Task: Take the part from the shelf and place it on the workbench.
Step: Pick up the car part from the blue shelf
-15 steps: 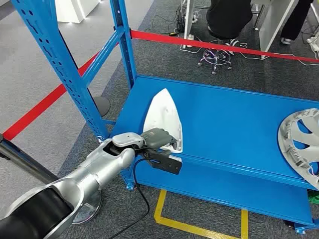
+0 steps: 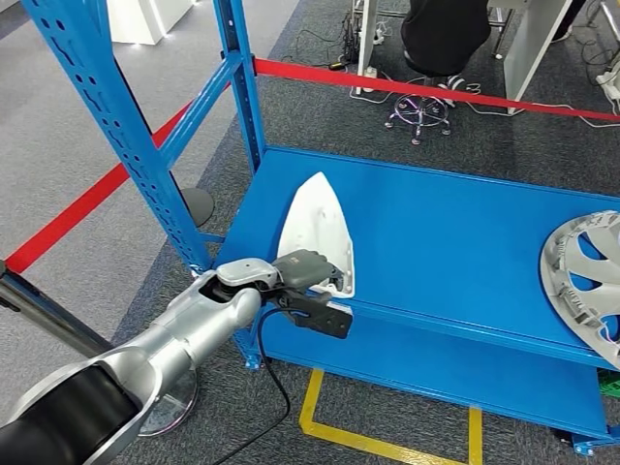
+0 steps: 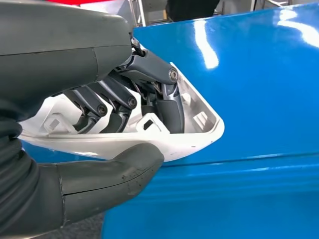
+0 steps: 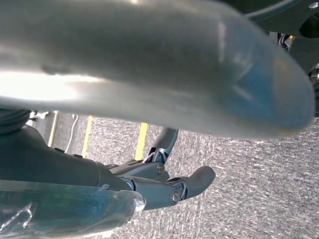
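The part is a white, roughly triangular plastic cover (image 2: 318, 225) lying at the near left of the blue shelf board (image 2: 453, 232). My left hand (image 2: 311, 288) grips its near edge. In the left wrist view the dark fingers (image 3: 112, 99) reach into the hollow of the white cover (image 3: 184, 142) and the thick grey thumb (image 3: 112, 172) presses under its rim. My right hand (image 4: 169, 186) hangs over grey carpet with its fingers apart and nothing in them.
A silver wheel cover (image 2: 585, 276) lies at the shelf's right end. A blue perforated upright (image 2: 109, 107) and its brace stand at the left. Red barrier tape (image 2: 439, 92) runs behind the shelf, with a seated person (image 2: 442, 34) beyond. Yellow floor lines (image 2: 365, 441) mark the front.
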